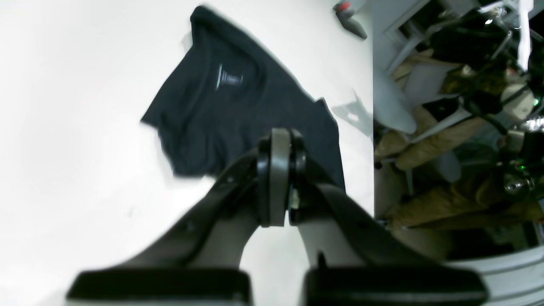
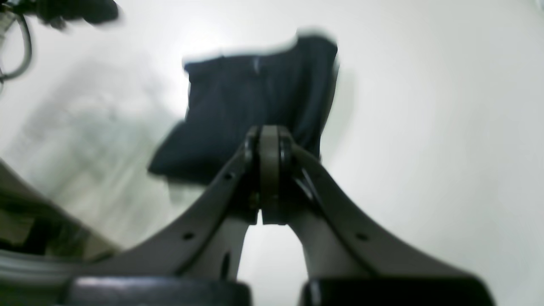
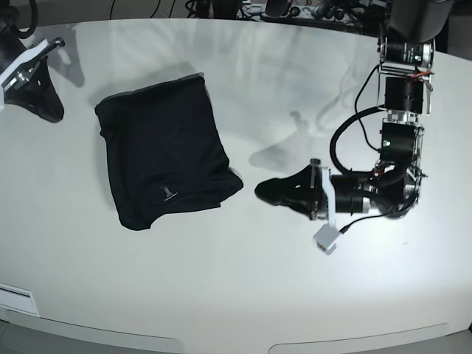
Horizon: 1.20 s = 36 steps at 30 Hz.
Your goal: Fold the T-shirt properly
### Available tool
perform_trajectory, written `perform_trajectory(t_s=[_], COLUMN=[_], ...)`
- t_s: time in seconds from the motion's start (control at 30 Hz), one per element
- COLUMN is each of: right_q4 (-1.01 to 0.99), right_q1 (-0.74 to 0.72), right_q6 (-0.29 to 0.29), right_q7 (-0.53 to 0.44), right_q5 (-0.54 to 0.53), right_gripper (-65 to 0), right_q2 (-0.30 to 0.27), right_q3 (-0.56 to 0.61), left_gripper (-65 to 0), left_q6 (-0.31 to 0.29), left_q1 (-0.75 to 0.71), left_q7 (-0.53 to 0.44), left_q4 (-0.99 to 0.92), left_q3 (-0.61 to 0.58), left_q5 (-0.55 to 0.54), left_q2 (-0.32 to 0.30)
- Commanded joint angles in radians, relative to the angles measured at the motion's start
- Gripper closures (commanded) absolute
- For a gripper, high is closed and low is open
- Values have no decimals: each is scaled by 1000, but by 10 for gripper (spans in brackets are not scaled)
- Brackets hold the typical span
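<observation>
The black T-shirt (image 3: 162, 151) lies folded into a rough rectangle on the white table (image 3: 243, 295), left of centre, with its small pale logo (image 3: 167, 193) near the front edge. It also shows in the left wrist view (image 1: 238, 110) and, blurred, in the right wrist view (image 2: 255, 97). My left gripper (image 3: 267, 190) is shut and empty, just right of the shirt and apart from it; its closed tips show in the left wrist view (image 1: 278, 140). My right gripper (image 3: 50, 109) is at the far left, apart from the shirt, shut and empty (image 2: 268, 136).
A small white box (image 3: 325, 240) on a cable hangs under the left arm (image 3: 391, 147). Cables and equipment line the table's far edge (image 3: 295, 13). Off-table clutter (image 1: 459, 127) shows in the left wrist view. A label (image 3: 15, 299) sits at the front left edge.
</observation>
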<state>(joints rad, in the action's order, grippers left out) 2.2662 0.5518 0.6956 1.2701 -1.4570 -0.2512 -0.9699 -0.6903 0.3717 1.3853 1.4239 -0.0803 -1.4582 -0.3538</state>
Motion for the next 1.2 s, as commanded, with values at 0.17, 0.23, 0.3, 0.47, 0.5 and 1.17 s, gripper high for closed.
perform_trajectory(t_s=[0.17, 0.23, 0.3, 0.47, 0.5, 1.17], right_q4=[14, 14, 14, 14, 14, -277], right_q1=[134, 175, 227, 369, 397, 745], right_q6=[3, 3, 3, 3, 3, 3], right_q7=[29, 30, 37, 77, 87, 24], right_q5=[-26, -26, -26, -26, -26, 154], right_gripper=[0, 0, 0, 0, 0, 0], right_q2=[6, 7, 7, 10, 13, 103], right_q3=[-80, -92, -93, -93, -93, 267], left_gripper=[0, 0, 0, 0, 0, 0], left_q6=[-8, -8, -8, -1, 8, 3], left_q1=[-219, -298, -379, -640, -702, -1595], left_q7=[11, 11, 11, 11, 11, -193], left_q4=[314, 401, 485, 681, 714, 628], left_q3=[3, 3, 5, 78, 106, 394], left_q5=[-25, -25, -25, -25, -25, 356], left_q2=[-154, -206, -260, -369, -386, -235])
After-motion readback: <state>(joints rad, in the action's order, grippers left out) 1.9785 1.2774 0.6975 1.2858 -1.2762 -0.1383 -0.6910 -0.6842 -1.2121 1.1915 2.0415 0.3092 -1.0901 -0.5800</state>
